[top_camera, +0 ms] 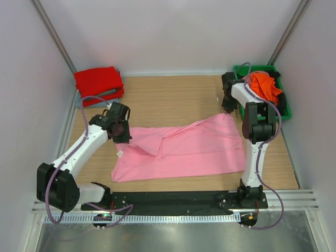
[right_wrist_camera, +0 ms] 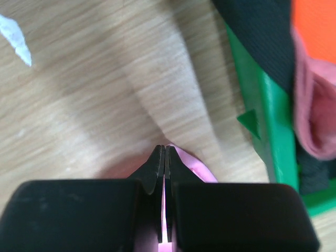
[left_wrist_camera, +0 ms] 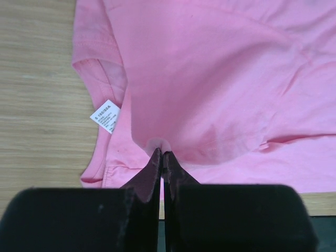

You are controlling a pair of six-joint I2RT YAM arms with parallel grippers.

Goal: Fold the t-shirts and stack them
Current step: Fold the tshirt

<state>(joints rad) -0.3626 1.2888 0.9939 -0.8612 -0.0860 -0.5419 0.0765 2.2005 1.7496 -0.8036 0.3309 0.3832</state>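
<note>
Pink t-shirt cloth is clamped in both tools. The left tool is closed on a small pucker near the neck label. The right tool is closed on the far corner, just beside the green bin. The shirt lies rumpled across the middle of the counter. This looks like the start of a spreading or folding pull. Both bites seem thin, so lift evenly, hold the edge taut between them, and steer the right corner clear of the bin wall. The red t-shirt lies folded far left.
</note>
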